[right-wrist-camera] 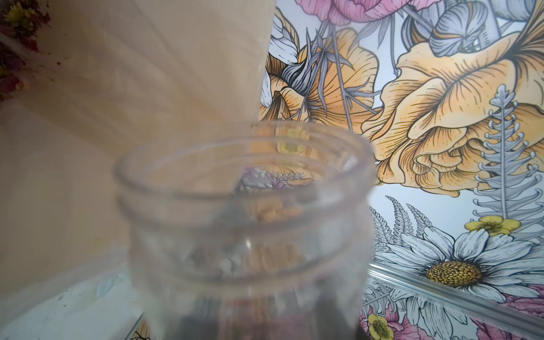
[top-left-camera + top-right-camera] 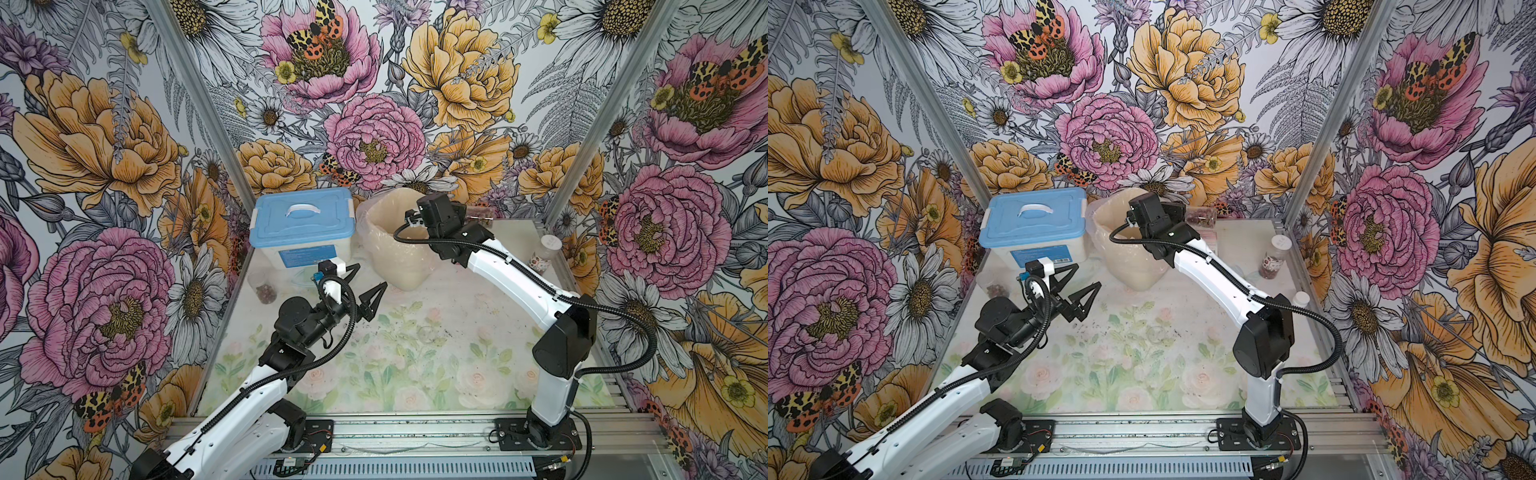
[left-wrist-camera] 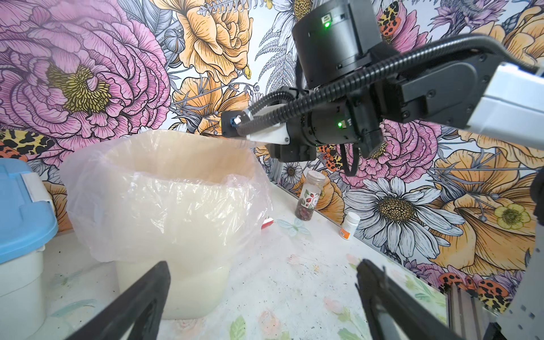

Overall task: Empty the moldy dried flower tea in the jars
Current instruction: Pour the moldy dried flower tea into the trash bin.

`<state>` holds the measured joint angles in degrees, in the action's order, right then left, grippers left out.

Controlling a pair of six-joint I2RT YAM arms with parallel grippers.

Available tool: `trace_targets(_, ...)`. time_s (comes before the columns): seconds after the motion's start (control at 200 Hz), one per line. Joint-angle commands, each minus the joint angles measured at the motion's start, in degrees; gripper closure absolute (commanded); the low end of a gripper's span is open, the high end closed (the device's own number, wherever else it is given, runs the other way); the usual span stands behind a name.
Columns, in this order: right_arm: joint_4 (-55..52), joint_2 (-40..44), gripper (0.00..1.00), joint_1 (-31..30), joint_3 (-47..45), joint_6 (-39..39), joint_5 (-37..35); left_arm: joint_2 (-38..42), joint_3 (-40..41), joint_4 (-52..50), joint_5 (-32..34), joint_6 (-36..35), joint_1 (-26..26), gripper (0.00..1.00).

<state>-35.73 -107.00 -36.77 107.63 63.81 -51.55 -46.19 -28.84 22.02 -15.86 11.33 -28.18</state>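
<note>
The right gripper pinches a clear jar, tipped on its side beside the bin. The left gripper is spread wide open above the table.

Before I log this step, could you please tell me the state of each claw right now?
Left claw: open, holding nothing.
Right claw: closed on a lidless clear jar.

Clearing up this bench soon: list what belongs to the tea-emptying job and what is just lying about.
Job: held jar; standing plain jar; labelled jar; lined bin, the likely dump spot.
Lying about: blue-lidded box; white-capped bottle.
</note>
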Motion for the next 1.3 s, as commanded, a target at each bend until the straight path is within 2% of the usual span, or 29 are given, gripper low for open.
trace_targets(0.0,2.94,-0.58,0.93,0.03,1.14,4.58,-2.05,1.1,1.2,-0.05,0.93,-0.56,0.92,0.01)
trace_targets(0.285,10.25,1.09,1.0,0.25,-3.73,16.4,-0.59,1.79,1.59,0.04,0.45,-0.34,2.0,0.01)
trace_targets(0.6,14.12,2.15,1.0,1.09,-5.37,27.21,1.49,2.86,1.81,-0.15,0.35,-0.33,2.89,0.01)
trace_targets(1.296,15.03,1.71,1.0,2.02,-1.49,34.85,2.77,3.39,2.77,0.94,0.45,0.53,3.98,0.01)
